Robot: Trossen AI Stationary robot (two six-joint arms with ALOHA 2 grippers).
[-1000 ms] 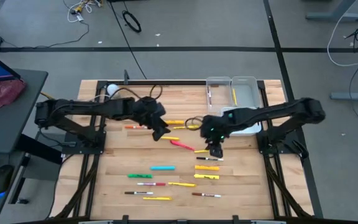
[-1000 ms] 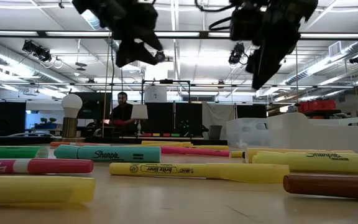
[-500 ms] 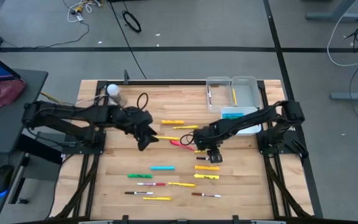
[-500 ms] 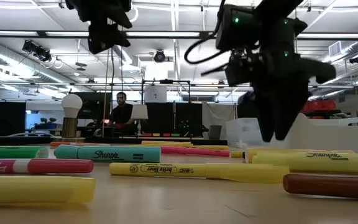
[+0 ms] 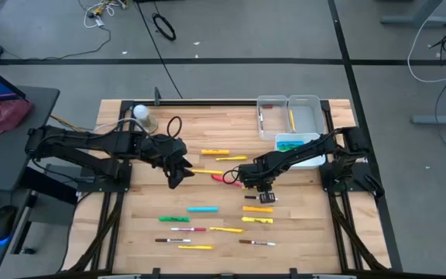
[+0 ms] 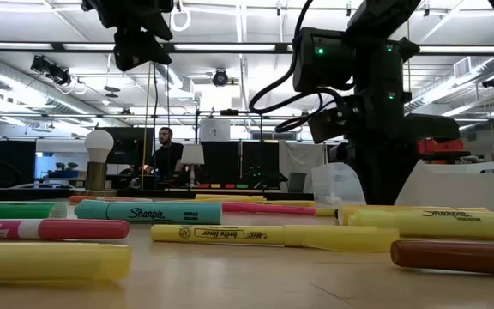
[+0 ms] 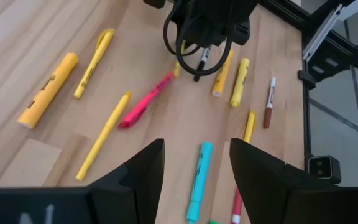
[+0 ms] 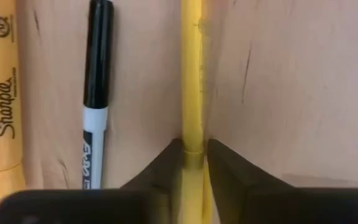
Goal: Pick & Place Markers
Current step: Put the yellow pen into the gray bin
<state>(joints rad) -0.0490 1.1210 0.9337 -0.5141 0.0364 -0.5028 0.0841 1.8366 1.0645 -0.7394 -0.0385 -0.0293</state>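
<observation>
On the left, we find the left tool (image 5: 175,175) hovering above the pale wooden worktop (image 5: 145,232) with its fingers spread and nothing between them; it waits. At centre-right, the right tool (image 5: 255,183) is down at the worktop, its fingers (image 8: 166,163) pinching a thin yellow marker (image 8: 192,81) lying beside a white-barrelled, black-capped marker (image 8: 96,74). We judge the grasp step to be in hand. The next move calls for a clean lift and carry to the clear plastic bins (image 5: 304,116) at the far right corner.
</observation>
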